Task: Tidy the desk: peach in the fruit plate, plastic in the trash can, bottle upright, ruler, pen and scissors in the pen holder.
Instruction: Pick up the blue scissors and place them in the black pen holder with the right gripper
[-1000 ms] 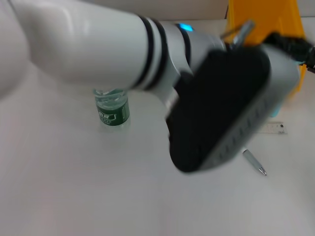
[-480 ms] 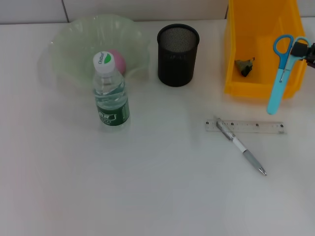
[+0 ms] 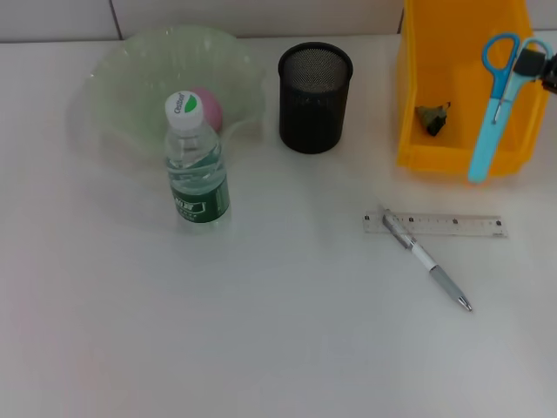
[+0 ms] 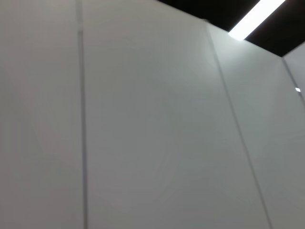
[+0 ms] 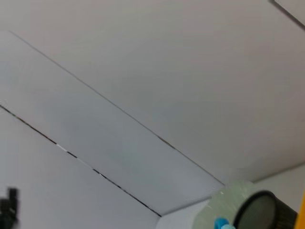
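Scissors (image 3: 493,104) lifted slightly higher than half second ago, hanging over bin (image 3: 418,131), right gripper (image 3: 541,68) jaws clamped on handle. Left arm now gone from view; jaws unseen. Next: carry to holder (image 3: 314,85). Ruler (image 3: 452,225), pen (image 3: 426,259) remain on worktop (image 3: 261,331).

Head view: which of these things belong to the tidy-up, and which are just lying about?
Job: peach, plate, bottle, holder, bin, plastic, scissors held by right claw, ruler, pen.
Lying about: nothing.
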`<state>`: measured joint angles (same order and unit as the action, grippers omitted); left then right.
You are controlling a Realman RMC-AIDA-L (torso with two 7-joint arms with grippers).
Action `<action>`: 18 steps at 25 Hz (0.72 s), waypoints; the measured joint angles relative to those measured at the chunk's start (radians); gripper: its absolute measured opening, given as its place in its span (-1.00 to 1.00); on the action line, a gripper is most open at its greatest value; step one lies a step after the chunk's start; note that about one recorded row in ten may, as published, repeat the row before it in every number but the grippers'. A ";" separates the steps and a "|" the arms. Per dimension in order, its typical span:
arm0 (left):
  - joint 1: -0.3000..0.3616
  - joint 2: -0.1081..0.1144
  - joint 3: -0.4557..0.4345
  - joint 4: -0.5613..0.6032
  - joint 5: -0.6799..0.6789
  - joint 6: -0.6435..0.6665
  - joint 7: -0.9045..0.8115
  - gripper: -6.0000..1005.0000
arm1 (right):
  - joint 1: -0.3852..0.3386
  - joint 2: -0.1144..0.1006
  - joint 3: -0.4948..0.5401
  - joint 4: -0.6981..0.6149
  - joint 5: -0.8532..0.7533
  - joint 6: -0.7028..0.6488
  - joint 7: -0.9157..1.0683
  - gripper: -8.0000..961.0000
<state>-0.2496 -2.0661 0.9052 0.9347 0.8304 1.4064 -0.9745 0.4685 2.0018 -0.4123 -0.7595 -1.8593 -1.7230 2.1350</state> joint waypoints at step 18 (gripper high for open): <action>0.115 -0.002 -0.068 -0.502 0.280 0.198 0.269 0.55 | 0.139 0.065 -0.004 0.002 0.174 0.075 -0.508 -0.76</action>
<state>-0.1343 -2.0682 0.8371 0.4330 1.1103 1.6039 -0.7055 0.6072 2.0673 -0.4165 -0.7572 -1.6854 -1.6475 1.6274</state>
